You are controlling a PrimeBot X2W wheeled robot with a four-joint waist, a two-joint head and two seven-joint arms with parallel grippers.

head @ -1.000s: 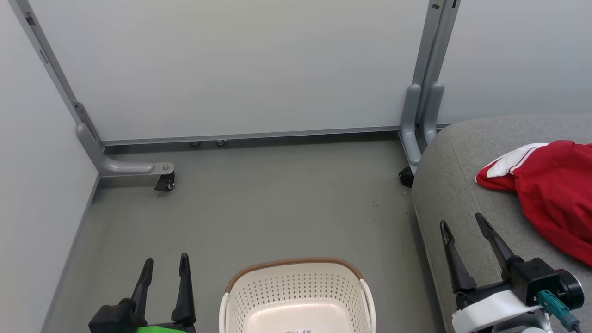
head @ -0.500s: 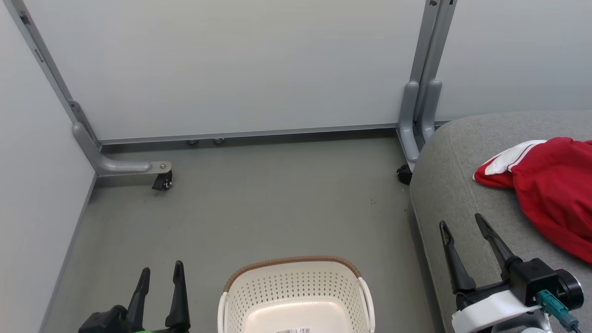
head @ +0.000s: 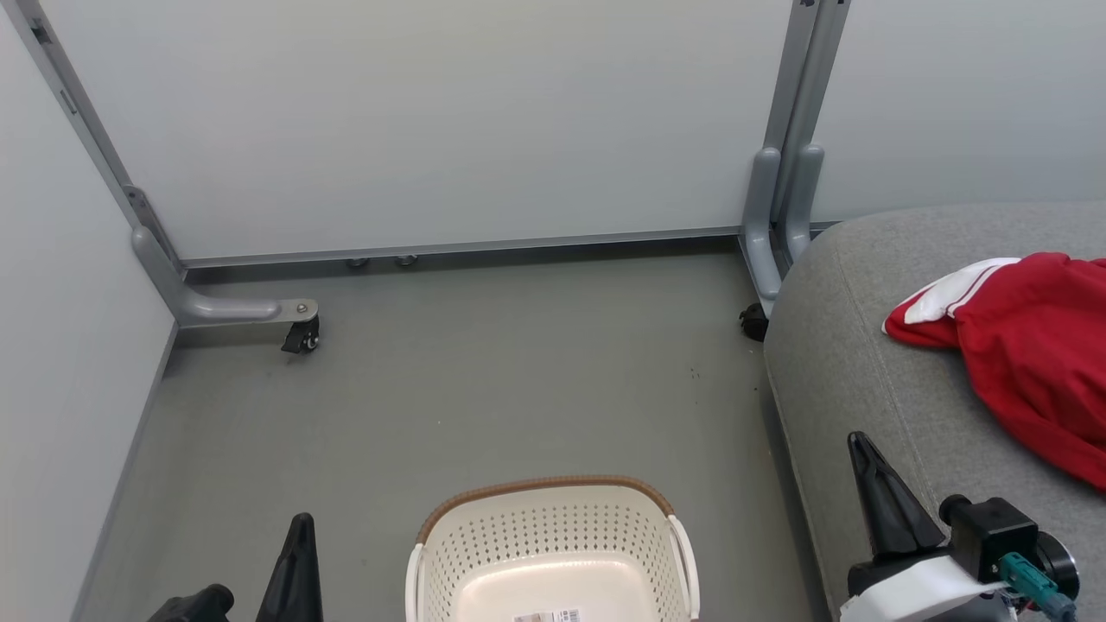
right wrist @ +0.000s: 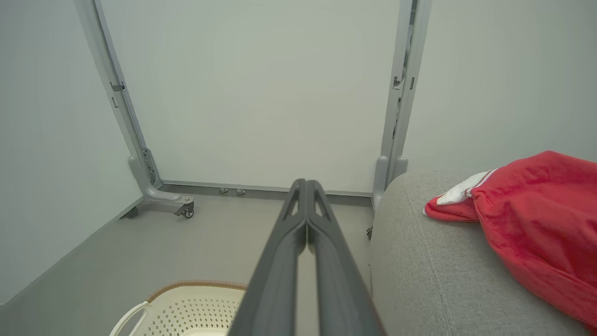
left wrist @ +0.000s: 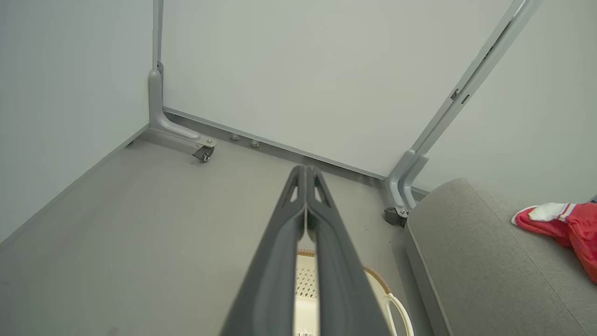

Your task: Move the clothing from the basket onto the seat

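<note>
Red clothing [head: 1028, 345] lies on the seat [head: 851, 363], and what you can see of the basket [head: 544, 485] is bare plastic, so this looks like the wrap-up. Your left pincer [head: 301, 529] and right pincer [head: 862, 453] are both clenched on nothing. Next, check the basket's near end, which is cut off from sight. There's open floor [head: 475, 371] beyond the basket. The seat's rounded edge runs just beside your right pincer, with the frame post [head: 782, 199] farther off.
</note>
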